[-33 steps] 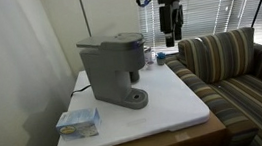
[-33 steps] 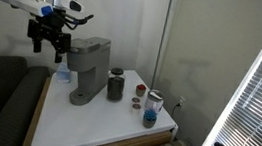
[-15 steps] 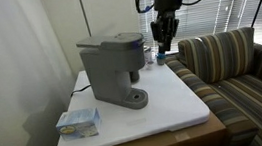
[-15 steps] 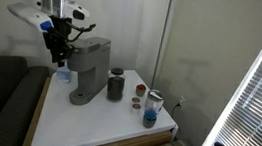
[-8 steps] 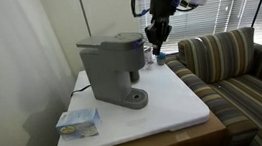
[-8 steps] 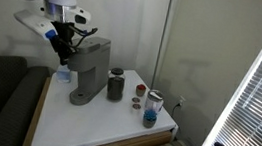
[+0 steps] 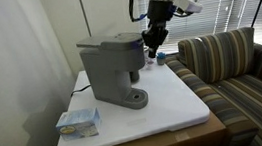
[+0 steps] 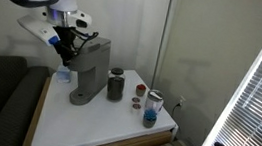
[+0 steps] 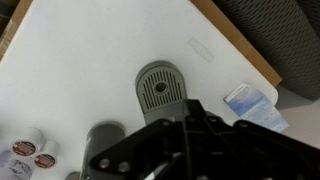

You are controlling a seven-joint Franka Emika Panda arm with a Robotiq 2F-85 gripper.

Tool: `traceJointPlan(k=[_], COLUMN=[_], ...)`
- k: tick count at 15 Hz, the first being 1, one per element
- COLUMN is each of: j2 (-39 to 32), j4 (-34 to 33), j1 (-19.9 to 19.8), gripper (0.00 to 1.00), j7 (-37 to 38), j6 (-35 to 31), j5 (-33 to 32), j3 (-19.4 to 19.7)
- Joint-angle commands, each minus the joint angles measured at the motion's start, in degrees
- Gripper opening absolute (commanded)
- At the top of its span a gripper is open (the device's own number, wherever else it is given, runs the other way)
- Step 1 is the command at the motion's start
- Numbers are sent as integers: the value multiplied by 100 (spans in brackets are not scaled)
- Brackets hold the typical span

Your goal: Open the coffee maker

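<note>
The grey coffee maker (image 7: pixel 111 70) stands at the back of the white table, its rounded lid down in both exterior views (image 8: pixel 88 66). My gripper (image 7: pixel 153 49) hangs shut right beside the lid's edge, at about lid height (image 8: pixel 69 54); I cannot tell if it touches. In the wrist view the shut gripper (image 9: pixel 187 124) fills the lower half, nothing shows between the fingers, and the coffee maker's round base (image 9: pixel 160 90) with its grille lies beyond. The lid itself is hidden behind the fingers there.
A dark lidded jar (image 8: pixel 115 84), coffee pods (image 8: pixel 139 91) and a small pot with a blue plant (image 8: pixel 152 109) stand beside the machine. A blue-white packet (image 7: pixel 77 122) lies at the table (image 7: pixel 170 103) corner. A striped couch (image 7: pixel 236 65) borders the table; window blinds (image 8: pixel 260 89) hang close by.
My gripper has come down and in toward the coffee maker's lid, and its jaws have closed. The coffee maker and the other items have stayed put.
</note>
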State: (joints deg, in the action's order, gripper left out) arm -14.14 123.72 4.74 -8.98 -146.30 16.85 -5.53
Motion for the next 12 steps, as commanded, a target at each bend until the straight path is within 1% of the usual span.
traceJointPlan(k=[1, 4, 9, 12], j2=[45, 98, 168, 320], j4=[171, 330, 578, 845], j1=[-114, -72, -47, 34], gripper=[0, 0, 0, 0], j7=[-41, 148, 355, 607], j6=[-451, -887, -1333, -1700], j5=[106, 43, -20, -140], j3=[-142, -150, -205, -201])
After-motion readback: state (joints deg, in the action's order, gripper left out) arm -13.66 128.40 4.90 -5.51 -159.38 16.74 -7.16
